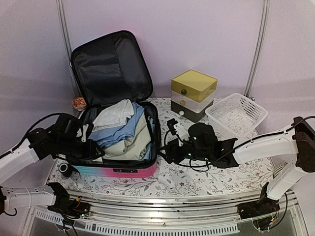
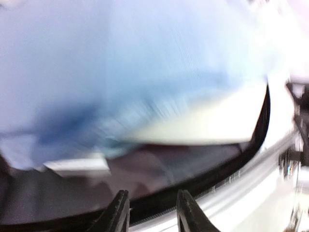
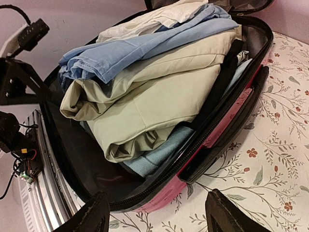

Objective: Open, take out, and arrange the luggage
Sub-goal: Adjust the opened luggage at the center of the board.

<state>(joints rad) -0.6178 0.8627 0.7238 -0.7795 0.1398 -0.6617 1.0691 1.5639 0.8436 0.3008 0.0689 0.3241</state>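
Observation:
The luggage [image 1: 129, 170] lies open on the table, its black-lined lid [image 1: 110, 69] standing up against the back wall. Folded clothes [image 1: 120, 130] fill it: white, blue, cream and a pale teal piece [image 3: 159, 152] at the bottom. My left gripper [image 1: 94, 153] is at the case's left rim. Its view is blurred, and the fingers [image 2: 118, 212] stand a little apart with nothing between them, over the black zipper band [image 2: 217, 169] below blue cloth [image 2: 120, 63]. My right gripper [image 1: 166, 151] hangs partly open and empty beside the case's right side [image 3: 227, 121].
A yellow-topped drawer box [image 1: 193, 93] and a white mesh basket [image 1: 236, 114] stand at the back right. A small round orange thing [image 1: 78, 103] sits behind the case's left corner. The floral tablecloth [image 1: 197, 177] ends at a metal rail along the near edge.

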